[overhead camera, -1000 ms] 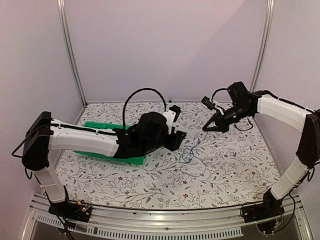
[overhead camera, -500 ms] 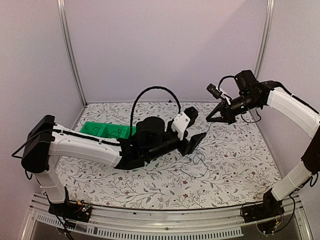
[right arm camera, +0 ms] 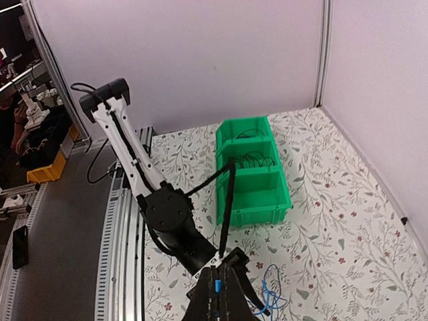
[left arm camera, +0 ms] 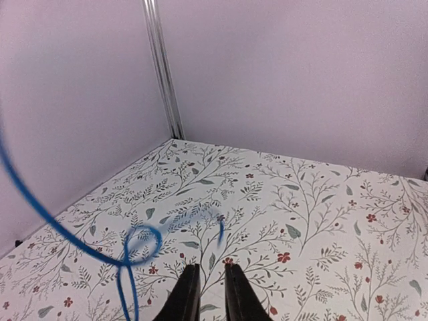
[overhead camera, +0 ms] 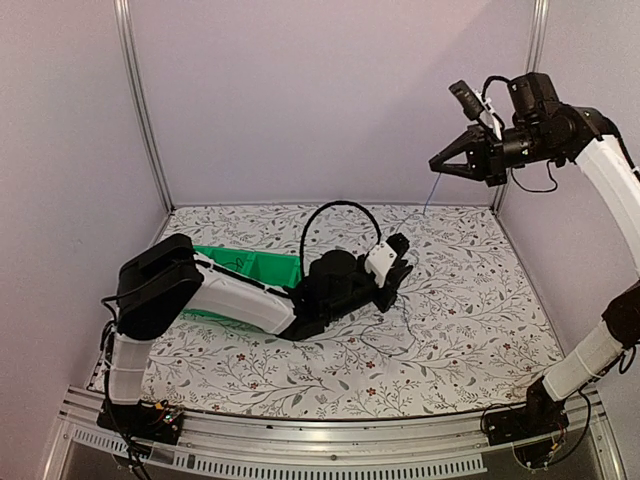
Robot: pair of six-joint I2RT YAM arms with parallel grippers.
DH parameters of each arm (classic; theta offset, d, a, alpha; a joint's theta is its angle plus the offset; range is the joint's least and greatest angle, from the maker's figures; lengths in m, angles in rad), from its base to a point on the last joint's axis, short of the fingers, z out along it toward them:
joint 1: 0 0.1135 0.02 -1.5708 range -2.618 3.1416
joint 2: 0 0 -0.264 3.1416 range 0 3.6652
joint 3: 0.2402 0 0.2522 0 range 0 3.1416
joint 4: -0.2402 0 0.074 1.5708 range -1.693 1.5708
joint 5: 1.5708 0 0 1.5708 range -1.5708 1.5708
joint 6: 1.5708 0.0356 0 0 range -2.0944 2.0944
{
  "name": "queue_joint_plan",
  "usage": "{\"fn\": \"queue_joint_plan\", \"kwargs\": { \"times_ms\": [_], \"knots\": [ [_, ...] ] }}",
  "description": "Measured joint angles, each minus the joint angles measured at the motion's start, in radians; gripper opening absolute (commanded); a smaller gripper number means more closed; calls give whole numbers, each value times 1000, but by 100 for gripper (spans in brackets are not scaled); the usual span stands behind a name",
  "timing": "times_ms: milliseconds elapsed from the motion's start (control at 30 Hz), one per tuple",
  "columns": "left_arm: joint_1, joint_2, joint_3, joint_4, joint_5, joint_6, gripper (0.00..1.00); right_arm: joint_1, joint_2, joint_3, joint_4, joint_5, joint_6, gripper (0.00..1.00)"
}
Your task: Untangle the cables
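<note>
Right wrist: right fingers (right arm camera: 208, 299) closed on blue cable (right arm camera: 217, 283).
Left wrist: left fingers (left arm camera: 199, 284) nearly closed, slim gap; hold unclear.
Blue cable: loops left of left fingers.

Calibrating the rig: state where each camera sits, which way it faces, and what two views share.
Top: above and behind the bases, facing the table; left arm and right arm show.
Left wrist: low over the table, facing a wall corner; its fingers show.
Right wrist: high up, looking down at the green bin and left arm; right gripper pinches the blue cable.
Shared: both wrists see the blue cable.
</note>
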Motion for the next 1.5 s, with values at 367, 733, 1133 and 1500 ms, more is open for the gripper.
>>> {"fn": "queue_joint_plan", "kwargs": {
  "times_ms": [367, 733, 1133, 1500],
  "knots": [
    [15, 132, -18, 53, 48, -105, 10, -183, -88, 361, 148, -208, 121, 0],
    [5, 85, -230, 81, 58, -198, 33, -192, -150, 257, 388, -267, 289, 0],
    [-190, -283, -442, 118, -92, -122, 61, -195, -192, -80, 408, -204, 237, 0],
    [-222, -218, -212, -14, -307, -40, 62, -195, -241, -105, 426, -220, 225, 0]
  ]
}}
